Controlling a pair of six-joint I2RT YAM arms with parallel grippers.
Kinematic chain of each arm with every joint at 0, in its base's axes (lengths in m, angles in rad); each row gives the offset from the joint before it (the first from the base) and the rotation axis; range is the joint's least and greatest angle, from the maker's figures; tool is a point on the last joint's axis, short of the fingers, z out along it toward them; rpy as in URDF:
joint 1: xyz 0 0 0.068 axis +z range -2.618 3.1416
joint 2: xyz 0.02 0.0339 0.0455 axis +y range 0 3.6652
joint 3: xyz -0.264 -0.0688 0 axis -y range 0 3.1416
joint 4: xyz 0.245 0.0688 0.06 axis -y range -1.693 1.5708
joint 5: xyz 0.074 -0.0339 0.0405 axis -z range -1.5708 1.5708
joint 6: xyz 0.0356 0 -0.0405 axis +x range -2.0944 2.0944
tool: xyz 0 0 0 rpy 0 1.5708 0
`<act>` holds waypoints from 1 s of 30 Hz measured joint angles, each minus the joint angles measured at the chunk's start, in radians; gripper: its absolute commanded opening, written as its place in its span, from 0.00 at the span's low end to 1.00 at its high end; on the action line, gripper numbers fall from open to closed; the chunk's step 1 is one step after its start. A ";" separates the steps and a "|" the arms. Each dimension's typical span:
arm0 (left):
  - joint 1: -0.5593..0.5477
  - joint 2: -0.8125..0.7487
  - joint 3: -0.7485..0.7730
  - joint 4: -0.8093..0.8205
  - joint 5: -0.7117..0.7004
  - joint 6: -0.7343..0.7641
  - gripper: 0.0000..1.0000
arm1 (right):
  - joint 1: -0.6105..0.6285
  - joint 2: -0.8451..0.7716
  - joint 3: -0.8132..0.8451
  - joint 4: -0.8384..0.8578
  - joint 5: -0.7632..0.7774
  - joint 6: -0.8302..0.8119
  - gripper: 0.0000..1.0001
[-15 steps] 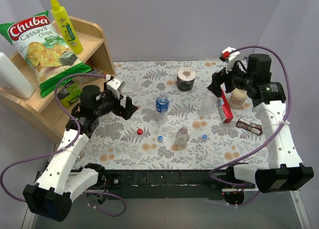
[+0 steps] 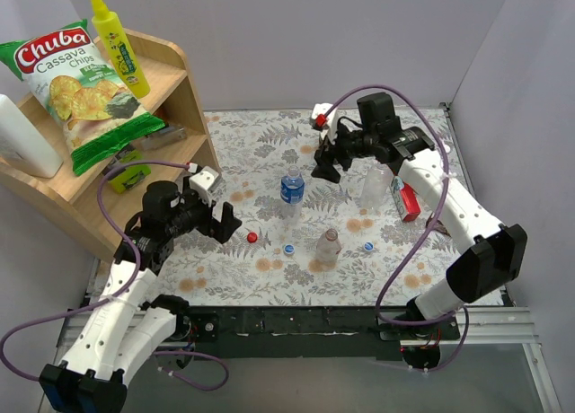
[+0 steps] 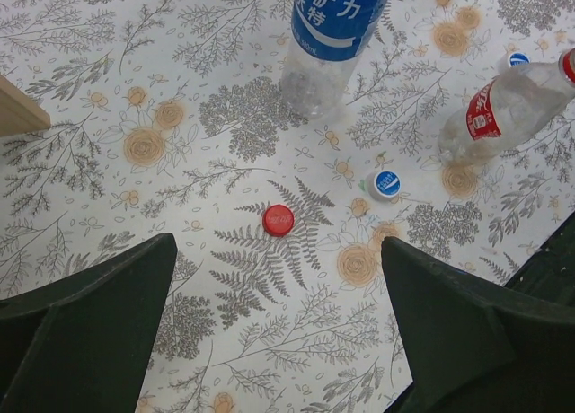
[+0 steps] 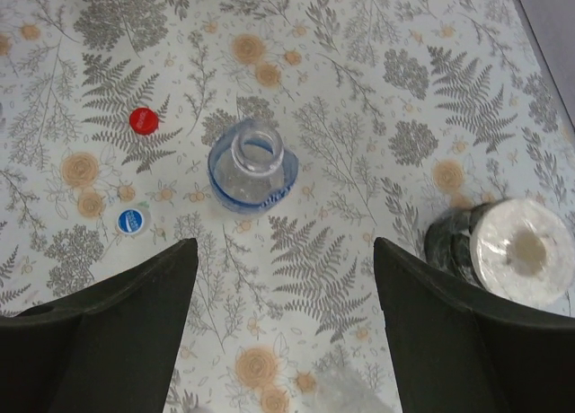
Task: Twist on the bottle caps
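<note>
Because the red cap [image 2: 252, 237] lay flat just to the near left of the blue-labelled bottle [image 2: 291, 190], the left gripper [image 2: 229, 217] was the nearer one: it hung left of that bottle, jaws spread and empty, the cap centred ahead of them. One blue cap [image 2: 288, 249] lay nearer than the bottle, the second blue cap [image 2: 368, 247] to its near right. The right gripper [image 2: 325, 169], likewise spread and empty, hung right of the bottle's uncapped neck.

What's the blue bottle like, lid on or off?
Off. The right wrist view looks down into the blue bottle through its open neck.
</note>
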 measured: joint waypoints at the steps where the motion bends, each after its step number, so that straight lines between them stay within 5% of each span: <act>1: 0.002 -0.010 -0.001 -0.012 0.001 0.008 0.98 | 0.014 0.012 0.000 0.016 -0.003 0.000 0.86; 21: 0.017 0.086 0.008 -0.013 0.076 0.025 0.98 | 0.078 0.200 -0.037 0.281 -0.120 0.092 0.80; 24: 0.017 0.108 0.019 0.003 0.089 0.024 0.98 | 0.082 0.216 -0.051 0.307 -0.128 0.105 0.63; 28: 0.017 0.149 0.025 0.047 0.113 0.020 0.98 | 0.084 0.248 -0.053 0.335 -0.139 0.114 0.17; 30: 0.017 0.177 0.026 0.074 0.123 0.016 0.98 | 0.086 0.256 -0.053 0.358 -0.144 0.126 0.01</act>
